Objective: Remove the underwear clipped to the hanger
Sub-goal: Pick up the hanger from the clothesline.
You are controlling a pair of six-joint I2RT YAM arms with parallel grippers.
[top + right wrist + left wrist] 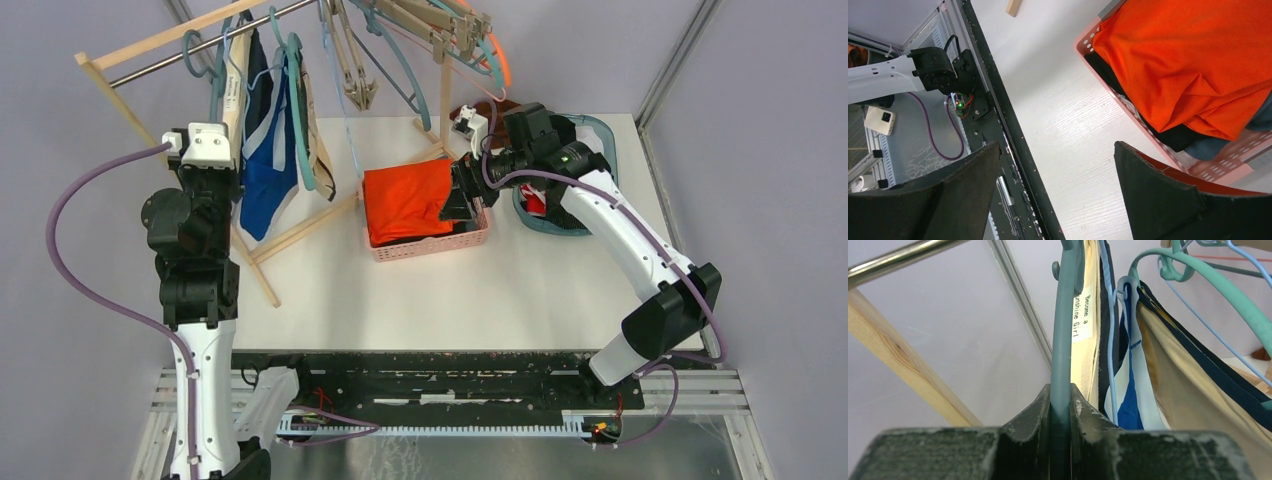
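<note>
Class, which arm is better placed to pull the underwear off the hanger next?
Probably right: the right fingers are open and empty by the pink basket, while the left fingers are clamped on the teal hanger beside the underwear.

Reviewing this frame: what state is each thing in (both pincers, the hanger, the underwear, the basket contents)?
left pincer, shut on the teal hanger
right pincer, open, holding nothing, by the pink basket
underwear, hanging from hangers on the rack, not yet removed
orange garment, lying crumpled on top in the pink basket
</note>
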